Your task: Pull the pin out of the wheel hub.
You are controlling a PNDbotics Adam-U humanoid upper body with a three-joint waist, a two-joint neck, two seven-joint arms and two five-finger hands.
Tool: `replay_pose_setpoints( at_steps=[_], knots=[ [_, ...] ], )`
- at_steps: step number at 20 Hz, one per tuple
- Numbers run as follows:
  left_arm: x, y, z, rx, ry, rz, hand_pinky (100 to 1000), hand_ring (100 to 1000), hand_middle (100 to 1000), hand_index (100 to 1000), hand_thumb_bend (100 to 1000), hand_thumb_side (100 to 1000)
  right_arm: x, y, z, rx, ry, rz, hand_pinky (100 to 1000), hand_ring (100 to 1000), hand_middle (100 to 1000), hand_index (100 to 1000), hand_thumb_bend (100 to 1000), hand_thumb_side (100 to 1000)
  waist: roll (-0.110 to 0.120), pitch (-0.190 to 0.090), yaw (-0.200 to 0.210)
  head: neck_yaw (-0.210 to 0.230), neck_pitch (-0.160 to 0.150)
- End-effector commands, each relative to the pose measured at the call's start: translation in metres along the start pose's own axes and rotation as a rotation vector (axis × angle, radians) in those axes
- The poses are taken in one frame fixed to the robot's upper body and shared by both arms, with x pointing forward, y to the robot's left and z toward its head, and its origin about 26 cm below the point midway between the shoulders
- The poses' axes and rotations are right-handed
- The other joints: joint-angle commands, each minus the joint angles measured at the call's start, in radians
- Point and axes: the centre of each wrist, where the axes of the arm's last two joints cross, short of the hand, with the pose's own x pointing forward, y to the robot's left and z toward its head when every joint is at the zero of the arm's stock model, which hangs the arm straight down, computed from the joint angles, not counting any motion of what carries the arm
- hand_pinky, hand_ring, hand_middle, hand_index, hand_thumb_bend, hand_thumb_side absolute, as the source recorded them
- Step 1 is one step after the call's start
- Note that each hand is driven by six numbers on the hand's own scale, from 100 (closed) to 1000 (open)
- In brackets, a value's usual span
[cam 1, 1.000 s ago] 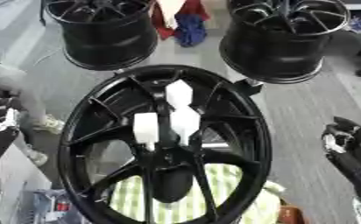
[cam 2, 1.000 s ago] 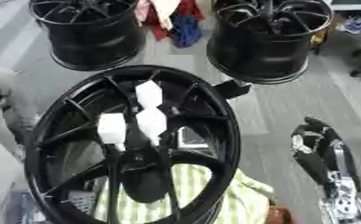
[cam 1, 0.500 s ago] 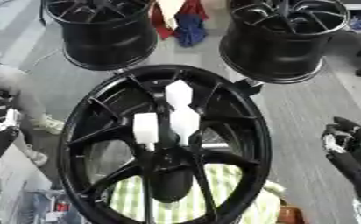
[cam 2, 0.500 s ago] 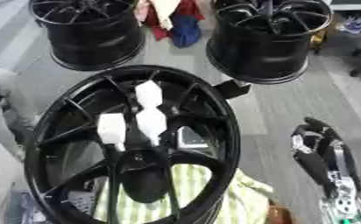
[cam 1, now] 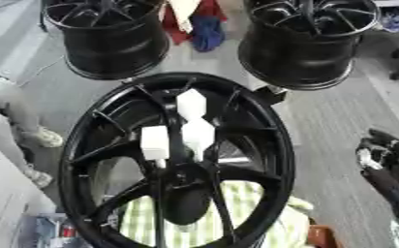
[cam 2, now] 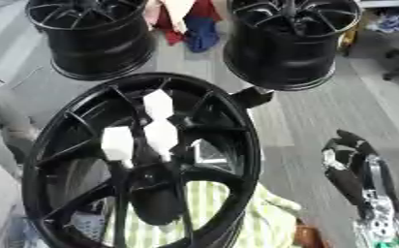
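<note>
The view has shifted slightly over the last second, but the three white pins (cam 1: 190, 123) sit untouched near the wheel hub (cam 1: 184, 181), toward twelve o'clock. The right robot hand (cam 2: 348, 167) idles at four o'clock; I cannot tell its fingers' state.

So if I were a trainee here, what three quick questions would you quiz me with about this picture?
1. True or false: the right hand is touching the near wheel.
2. How many white pins stick up near the wheel's hub?
3. What lies under the near wheel: A, a striped cloth; B, a metal tray; C, a red box?

Key:
1. False. The hand sits off to the right, apart from the rim.
2. Three: one higher, two lower, side by side.
3. A.
</note>
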Motion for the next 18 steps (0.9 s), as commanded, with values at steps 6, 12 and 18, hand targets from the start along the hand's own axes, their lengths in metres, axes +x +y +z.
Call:
replay_pose_setpoints(
  at_steps=[6, 12, 18],
  knots=[
    [0.080, 0.045, -0.055, -0.557, -0.374, -0.395, 758, 723, 739, 861, 373, 369, 0.008, -0.004, -0.005, 0.022, -0.037, 0.020, 715, 614, 681, 809, 100, 315, 0.007, -0.011, -0.022, 0.017, -0.006],
    [0.116, 0.030, -0.086, -0.924, -0.482, -0.501, 770, 729, 748, 873, 420, 364, 0.009, -0.003, -0.006, 0.046, -0.041, 0.025, 715, 614, 681, 809, 100, 315, 0.014, -0.015, -0.042, 0.038, -0.003],
    [0.124, 0.004, -0.114, -1.158, -0.500, -0.507, 769, 719, 747, 873, 452, 369, 0.008, -0.003, -0.005, 0.056, -0.039, 0.030, 715, 614, 681, 809, 100, 316, 0.018, -0.019, -0.056, 0.047, -0.002]
  ],
)
